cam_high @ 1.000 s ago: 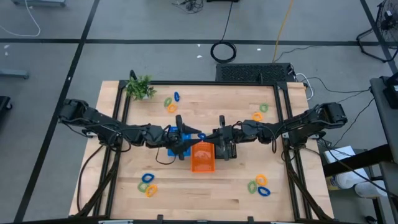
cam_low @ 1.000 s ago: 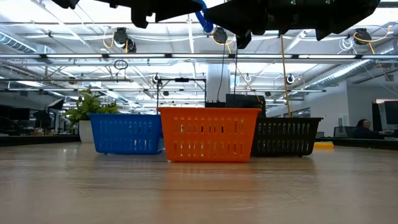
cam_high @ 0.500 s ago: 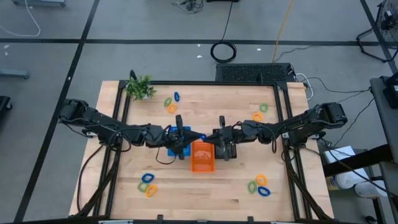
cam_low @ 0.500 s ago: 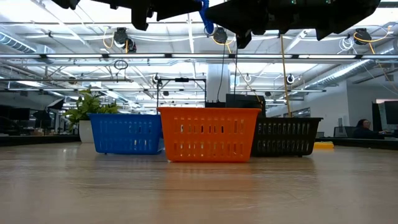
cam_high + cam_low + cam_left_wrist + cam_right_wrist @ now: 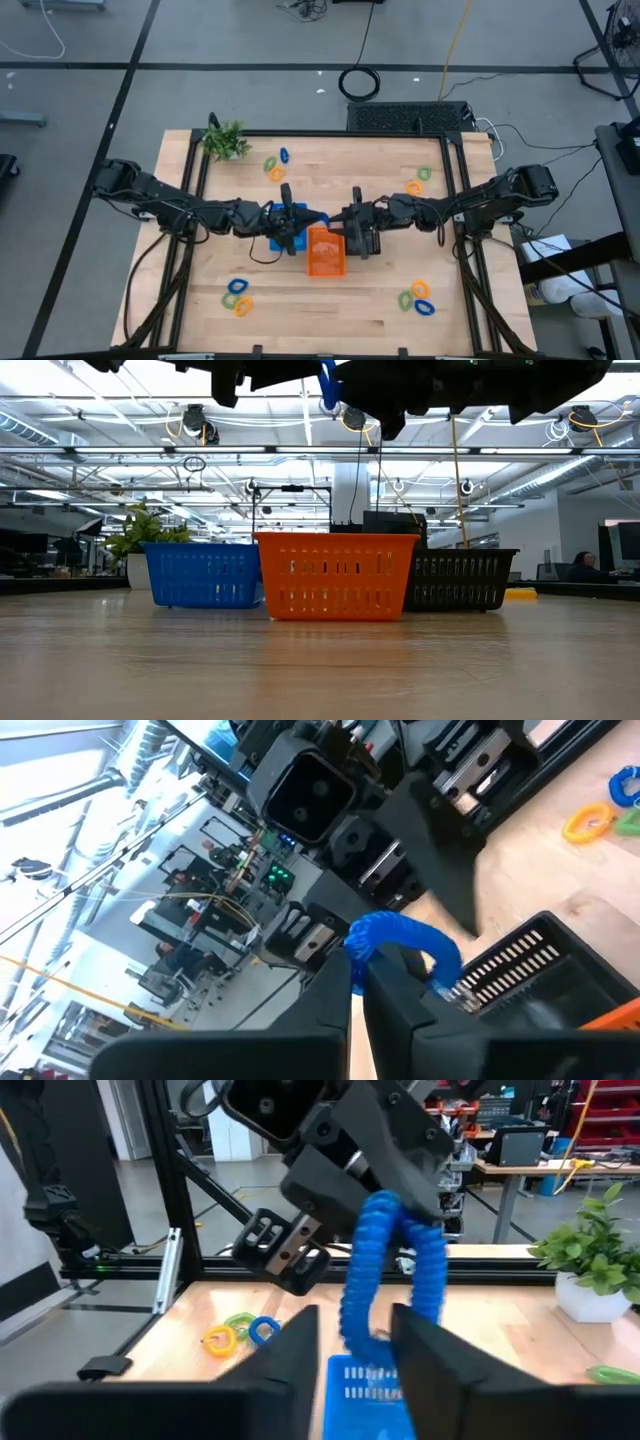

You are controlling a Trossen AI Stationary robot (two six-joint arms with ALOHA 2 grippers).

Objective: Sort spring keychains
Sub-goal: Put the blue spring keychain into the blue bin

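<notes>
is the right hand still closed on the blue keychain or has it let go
Let go: the right hand stands open around the blue keychain, which the shut left hand pinches.

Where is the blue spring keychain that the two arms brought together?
In the high view, the blue spring keychain hangs above the baskets at the table's middle, pinched by the left gripper, with the right gripper open beside it.

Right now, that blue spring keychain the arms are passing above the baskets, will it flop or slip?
The blue spring keychain hangs as a drooping loop, so it probably flexes. Its ridged coils likely resist slipping from the shut left gripper. It looks light.
</notes>
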